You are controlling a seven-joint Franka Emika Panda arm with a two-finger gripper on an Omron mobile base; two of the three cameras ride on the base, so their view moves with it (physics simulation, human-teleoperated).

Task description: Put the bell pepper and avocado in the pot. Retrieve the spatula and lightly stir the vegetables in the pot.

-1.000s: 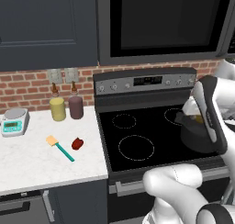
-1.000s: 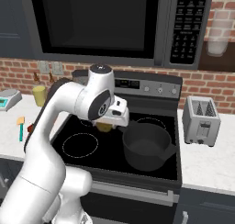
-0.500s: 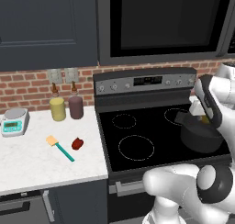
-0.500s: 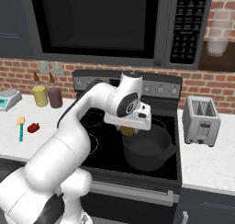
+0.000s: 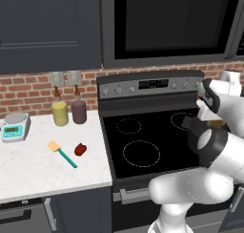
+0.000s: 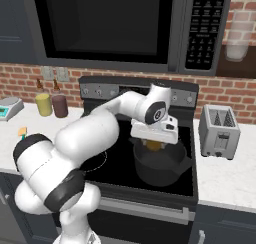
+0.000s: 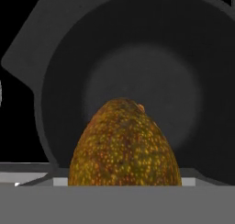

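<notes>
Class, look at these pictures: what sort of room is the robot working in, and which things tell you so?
A home kitchen, rendered: a black stove carrying a pot, a microwave above, and a toaster on the counter.

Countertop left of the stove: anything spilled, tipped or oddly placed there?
Nothing stands out. The teal-handled spatula lies flat beside the small dark red bell pepper; the yellow jar, maroon jar and scale stand upright.

The pot (image 6: 159,164) is sitting on the right side of the stove (image 5: 143,141), with the avocado (image 6: 154,145) hanging right above its opening. Over on the left counter (image 5: 33,165), the spatula (image 5: 62,153) is lying just left of the bell pepper (image 5: 80,149), and the scale (image 5: 14,127) is sitting further left.
</notes>
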